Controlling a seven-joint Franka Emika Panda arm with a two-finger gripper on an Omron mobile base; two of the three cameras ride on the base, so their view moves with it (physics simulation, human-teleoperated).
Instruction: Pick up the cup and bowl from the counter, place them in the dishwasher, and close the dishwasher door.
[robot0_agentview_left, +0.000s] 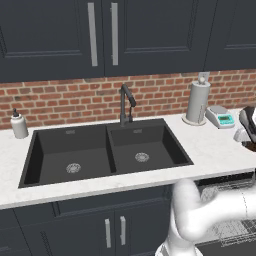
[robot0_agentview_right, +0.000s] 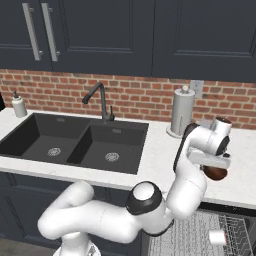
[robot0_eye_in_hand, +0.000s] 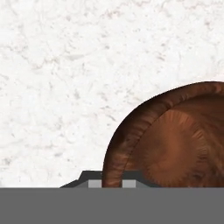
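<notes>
Spreading out beneath and around the gripper (robot0_agentview_right: 216, 169): white speckled counter (robot0_eye_in_hand: 65, 78), with the black double sink (robot0_agentview_right: 75, 142) lying well off to its left. Sitting open below the gripper: dishwasher (robot0_agentview_right: 200, 235), grey wire rack showing, white cup (robot0_agentview_right: 217, 237) lying inside on the rack. Standing behind the gripper, near the brick wall: paper towel roll (robot0_agentview_right: 182, 111). Resting on the counter directly under the gripper: reddish-brown bowl (robot0_eye_in_hand: 175, 140), its rim running between the two fingertips (robot0_eye_in_hand: 94, 183). Pinching nearly together, clamping on that bowl rim, in the hand view
</notes>
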